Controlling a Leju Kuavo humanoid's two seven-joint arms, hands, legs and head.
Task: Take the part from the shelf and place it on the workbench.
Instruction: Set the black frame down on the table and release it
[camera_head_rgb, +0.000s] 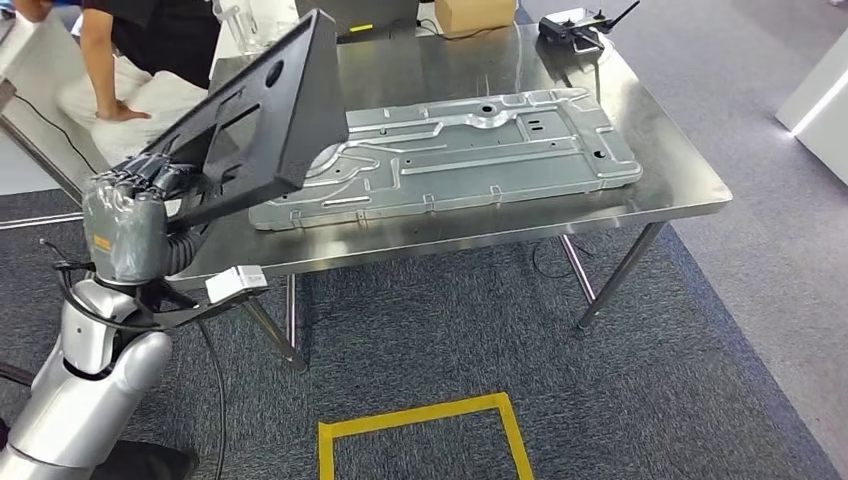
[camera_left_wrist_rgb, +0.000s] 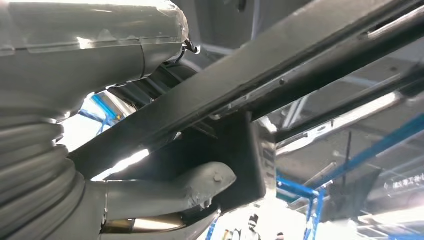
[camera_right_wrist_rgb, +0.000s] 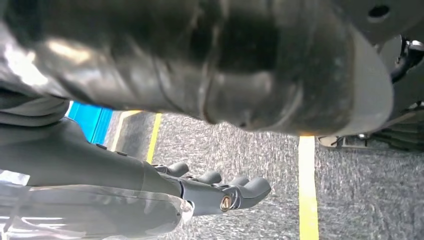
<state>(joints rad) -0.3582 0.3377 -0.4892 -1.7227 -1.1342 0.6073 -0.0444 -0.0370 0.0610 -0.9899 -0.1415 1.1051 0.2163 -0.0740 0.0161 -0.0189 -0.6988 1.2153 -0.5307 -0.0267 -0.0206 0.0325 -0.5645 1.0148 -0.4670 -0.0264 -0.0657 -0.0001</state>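
The part is a flat black panel (camera_head_rgb: 265, 110) with cut-outs. My left hand (camera_head_rgb: 140, 200) grips it by its lower corner and holds it tilted over the left end of the steel workbench (camera_head_rgb: 660, 150). The panel's far edge hangs above a large silver stamped plate (camera_head_rgb: 460, 150) that lies on the bench. In the left wrist view, my thumb (camera_left_wrist_rgb: 200, 185) presses on the underside of the black panel (camera_left_wrist_rgb: 280, 65). My right hand (camera_right_wrist_rgb: 215, 190) hangs over the grey carpet, its fingers loose and holding nothing.
A person (camera_head_rgb: 130, 50) sits by the bench's far left corner. A cardboard box (camera_head_rgb: 475, 15) and a black remote controller (camera_head_rgb: 575, 25) sit at the back edge. Yellow tape (camera_head_rgb: 420, 420) marks a square on the carpet in front of the bench.
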